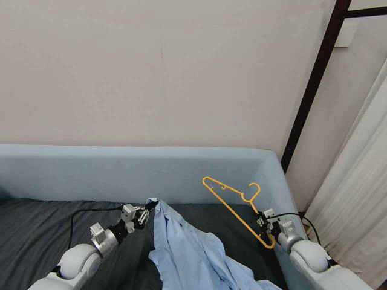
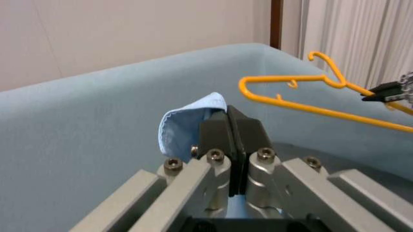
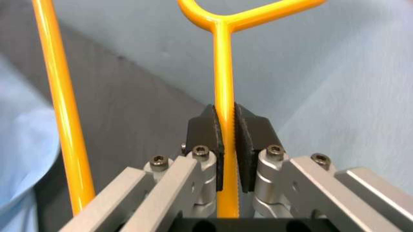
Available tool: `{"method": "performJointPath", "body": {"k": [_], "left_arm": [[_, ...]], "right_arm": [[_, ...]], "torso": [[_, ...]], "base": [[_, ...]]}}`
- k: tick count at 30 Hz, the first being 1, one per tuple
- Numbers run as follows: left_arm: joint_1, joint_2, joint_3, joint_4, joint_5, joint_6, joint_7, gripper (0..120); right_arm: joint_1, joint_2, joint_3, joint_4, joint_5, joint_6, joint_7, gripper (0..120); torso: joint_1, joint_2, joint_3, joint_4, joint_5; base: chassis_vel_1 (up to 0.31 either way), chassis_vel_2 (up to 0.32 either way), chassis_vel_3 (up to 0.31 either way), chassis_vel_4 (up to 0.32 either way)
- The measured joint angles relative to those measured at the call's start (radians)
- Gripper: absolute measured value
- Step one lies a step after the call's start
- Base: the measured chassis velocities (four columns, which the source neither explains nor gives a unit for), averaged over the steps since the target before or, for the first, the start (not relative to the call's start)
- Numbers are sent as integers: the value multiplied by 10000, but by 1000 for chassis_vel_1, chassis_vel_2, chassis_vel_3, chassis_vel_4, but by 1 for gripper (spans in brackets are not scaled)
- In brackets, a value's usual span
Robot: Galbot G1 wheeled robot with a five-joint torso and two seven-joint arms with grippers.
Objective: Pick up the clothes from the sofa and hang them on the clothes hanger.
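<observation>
The left gripper [image 1: 145, 215] is low over the dark grey seat cushion [image 1: 36, 217] of a pale blue upholstered sofa [image 1: 121, 172]. Its black pads are pressed together on a fold of a light blue cloth shirt [image 1: 187, 254]. In the left wrist view a rounded bit of hemmed fabric [image 2: 187, 116] sticks out past the closed fingertips of this gripper [image 2: 227, 121]. From the pinch the shirt drops away below the gripper and spreads in loose folds over the cushion towards the other arm. Ahead of the gripper is the sofa's padded backrest, with a bare beige wall [image 1: 151, 72] above it. The cushion on its outer side is open.

An orange plastic clothes hanger [image 1: 233, 205] is held in the air between the two arms, above the shirt and apart from it. It slants upward from the right gripper [image 1: 264, 222] towards the backrest, with the hook uppermost. The right wrist view shows this gripper's [image 3: 228, 125] pads squeezed against one thin bar of the hanger [image 3: 223, 72], just below the fork near its hook. The second bar runs alongside, free of the pads. The left wrist view shows the hanger [image 2: 310, 104] with its far side caught in the right gripper's black tips [image 2: 390, 92].

The sofa's raised side arm is close beside the right gripper. Beyond it are a dark upright post [image 1: 314, 84] and a white curtain [image 1: 363, 181].
</observation>
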Motion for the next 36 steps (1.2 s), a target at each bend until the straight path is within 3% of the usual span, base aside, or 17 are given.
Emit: {"method": "performJointPath", "body": {"k": [8, 10, 23, 27, 36], "left_arm": [[37, 407, -104, -181, -223, 21, 86, 0], [131, 464, -192, -211, -227, 26, 87, 0], [112, 475, -90, -287, -198, 164, 67, 0], [74, 439, -80, -348, -236, 184, 48, 0], [75, 344, -31, -551, -352, 230, 41, 0]], "right_arm": [[-1464, -496, 446, 1097, -2100, 666, -301, 5], [-1656, -481, 480, 1418, -2432, 810, -310, 5], [-2529, -222, 654, 2871, -3325, 1369, -193, 5], [-2635, -218, 456, 3015, -4469, 772, 272, 5], [-2529, -178, -3, 3205, -5233, -854, 1204, 5]], "torso": [[0, 0, 0, 0, 0], [0, 0, 0, 9, 0], [0, 0, 1, 3, -2], [0, 0, 1, 3, -1], [0, 0, 2, 3, 0]], "base": [[0, 0, 0, 0], [0, 0, 0, 0], [0, 0, 0, 0], [0, 0, 0, 0], [0, 0, 0, 0]]}}
